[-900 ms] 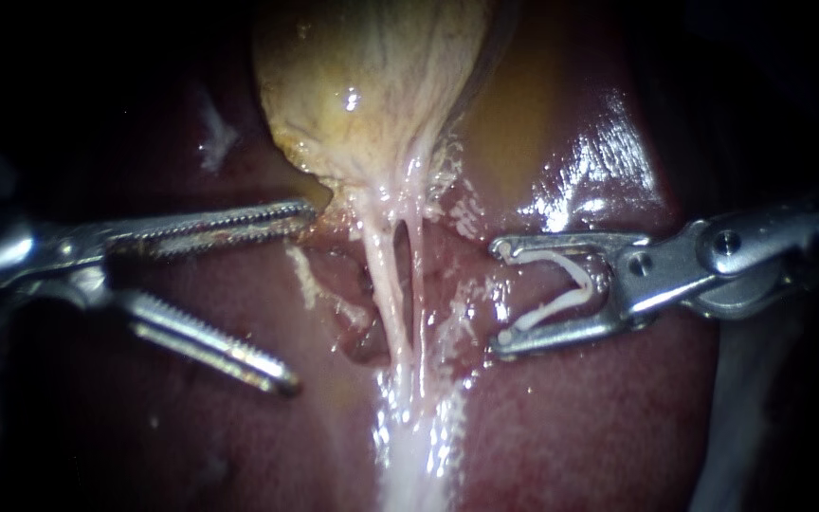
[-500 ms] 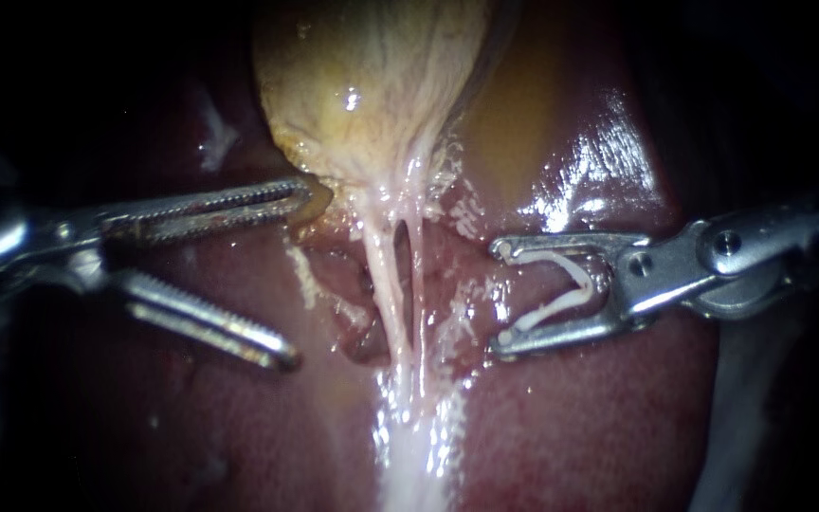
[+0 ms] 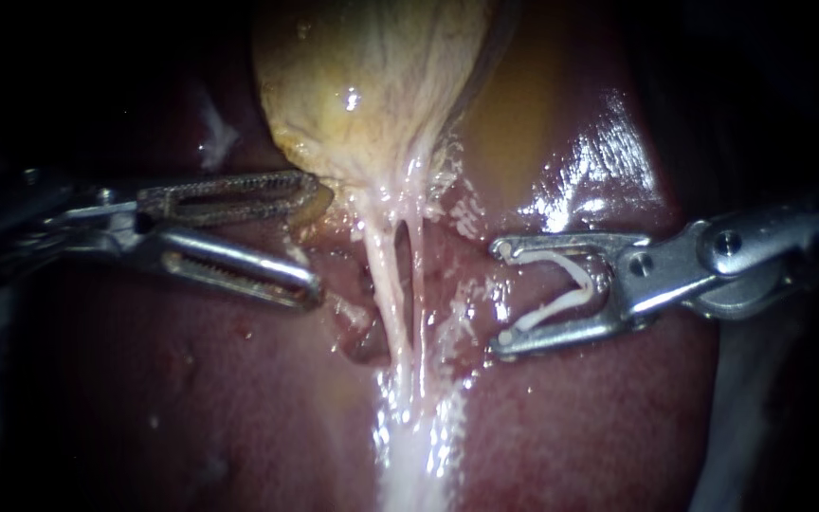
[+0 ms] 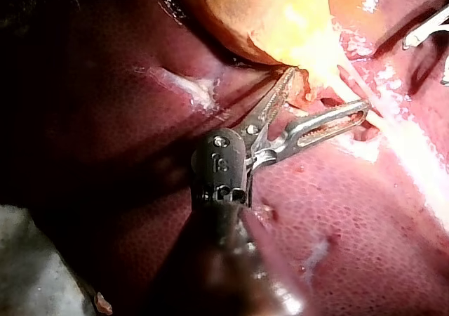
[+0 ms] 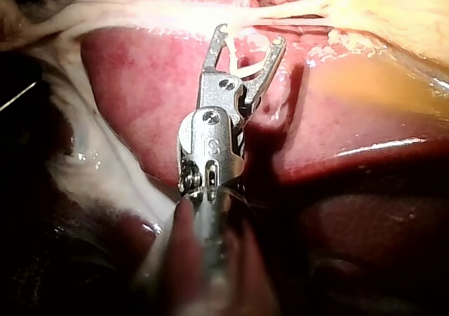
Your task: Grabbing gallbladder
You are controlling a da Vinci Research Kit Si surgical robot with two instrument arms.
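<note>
The yellowish gallbladder (image 3: 372, 85) hangs at the top centre and narrows into pale tubes (image 3: 395, 284) that run down over the dark red liver (image 3: 191, 398). My left instrument (image 3: 313, 239) has its jaws open with a narrow gap; the upper jaw touches the gallbladder's lower left edge and the lower jaw lies on liver tissue beside the tubes. In the left wrist view the left instrument (image 4: 327, 90) straddles reddish tissue just under the gallbladder (image 4: 266, 14). My right instrument (image 3: 501, 296) stands right of the tubes, carrying a white clip (image 3: 561, 289) between its jaws, apart from the tissue.
A wet, glossy patch of liver (image 3: 599, 161) lies right of the gallbladder. In the right wrist view the right instrument (image 5: 250, 36) with its clip (image 5: 242, 67) points at the tubes (image 5: 280, 10), and whitish membrane (image 5: 91, 161) lies beside its shaft.
The left instrument's lower jaw has swung up toward the upper one, narrowing the gap, and its tips have edged closer to the gallbladder's neck. The right instrument has not moved.
</note>
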